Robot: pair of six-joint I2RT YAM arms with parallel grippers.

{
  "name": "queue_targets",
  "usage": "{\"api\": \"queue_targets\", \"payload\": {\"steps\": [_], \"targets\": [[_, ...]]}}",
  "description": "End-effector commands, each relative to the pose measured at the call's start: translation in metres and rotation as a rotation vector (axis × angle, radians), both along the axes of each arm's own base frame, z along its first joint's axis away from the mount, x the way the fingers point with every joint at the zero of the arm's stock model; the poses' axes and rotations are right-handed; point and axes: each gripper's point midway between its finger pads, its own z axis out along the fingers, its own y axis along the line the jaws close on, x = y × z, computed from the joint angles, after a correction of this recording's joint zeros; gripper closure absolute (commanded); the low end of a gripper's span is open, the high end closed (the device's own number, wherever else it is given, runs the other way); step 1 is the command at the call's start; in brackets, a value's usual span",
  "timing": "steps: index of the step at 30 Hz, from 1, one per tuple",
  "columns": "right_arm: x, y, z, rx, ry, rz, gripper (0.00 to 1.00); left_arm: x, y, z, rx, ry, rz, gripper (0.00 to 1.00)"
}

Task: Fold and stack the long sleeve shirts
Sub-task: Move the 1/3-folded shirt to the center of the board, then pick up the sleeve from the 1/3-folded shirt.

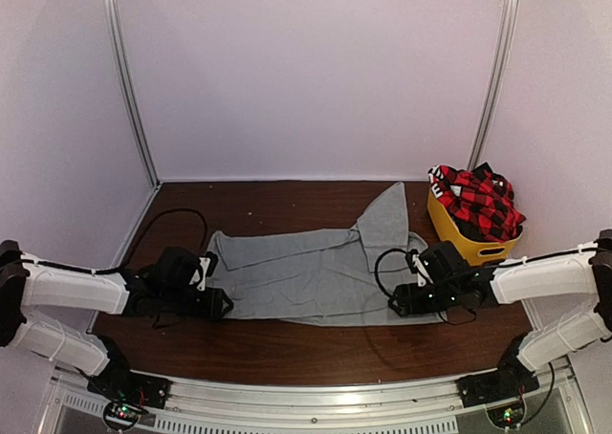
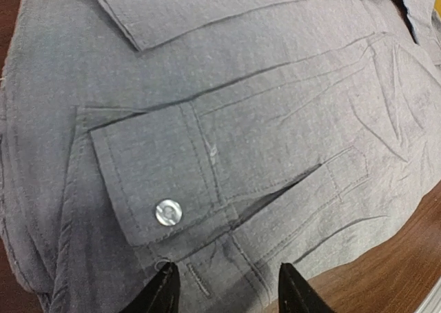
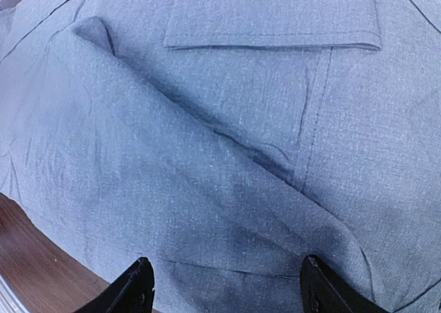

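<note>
From above, the grey shirt [image 1: 306,276] lies flat on the table [image 1: 287,348]; the red plaid shirt [image 1: 478,205] sits in the yellow tub [image 1: 469,245]. Left wrist: the left fingers [image 2: 160,292] are apart above a buttoned cuff [image 2: 155,189]. Right wrist: the right fingers [image 3: 134,289] are wide apart above the same shirt.

Two long sleeve shirts are showing in the top view. One light-grey shirt [image 1: 306,276] is lying across the middle of the frame, and one red-and-black plaid shirt [image 1: 478,205] is sitting at the right. One yellow tub [image 1: 469,245] is standing under the plaid one. Two arms are reaching in from the lower corners, ending in one left gripper [image 1: 220,305] and one right gripper [image 1: 397,305]. Each wrist view is showing two black fingers [image 2: 162,292] at its bottom edge. One button [image 2: 168,211] is showing on one cuff [image 2: 148,172]. One table [image 1: 287,353] is bearing everything.
</note>
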Motion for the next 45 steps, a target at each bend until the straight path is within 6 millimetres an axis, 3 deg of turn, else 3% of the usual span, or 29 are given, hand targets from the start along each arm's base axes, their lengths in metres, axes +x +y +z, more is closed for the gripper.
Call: {"api": "queue_targets", "payload": {"steps": [1,7,14,20,28,33,38,42,45], "targets": [[-0.013,-0.014,-0.001,-0.053,0.038,-0.051,0.26,0.008,0.005,0.024,-0.032,-0.084,0.054,0.49],[0.025,-0.008,0.051,-0.114,-0.090,-0.048,0.20,0.042,-0.008,0.074,-0.030,-0.217,0.040,0.33],[0.095,-0.019,0.092,-0.140,-0.186,-0.082,0.15,0.084,-0.014,0.096,-0.123,-0.196,0.008,0.23],[0.162,-0.026,0.105,-0.139,-0.210,-0.089,0.14,0.103,-0.010,0.090,-0.218,-0.123,-0.017,0.19],[0.229,-0.033,0.093,-0.104,-0.188,-0.082,0.15,0.117,-0.005,0.085,-0.257,-0.118,0.000,0.05],[0.248,-0.042,0.079,-0.089,-0.170,-0.080,0.16,0.119,-0.003,0.082,-0.288,-0.103,0.002,0.02],[0.250,-0.029,0.066,0.011,-0.135,0.010,0.23,0.120,-0.003,0.080,-0.307,-0.095,0.002,0.02],[0.245,-0.015,0.067,0.094,-0.130,0.072,0.40,0.120,0.000,0.078,-0.348,-0.078,0.019,0.02],[0.242,-0.011,0.073,0.130,-0.131,0.088,0.63,0.119,0.004,0.075,-0.360,-0.066,0.027,0.02]]}}
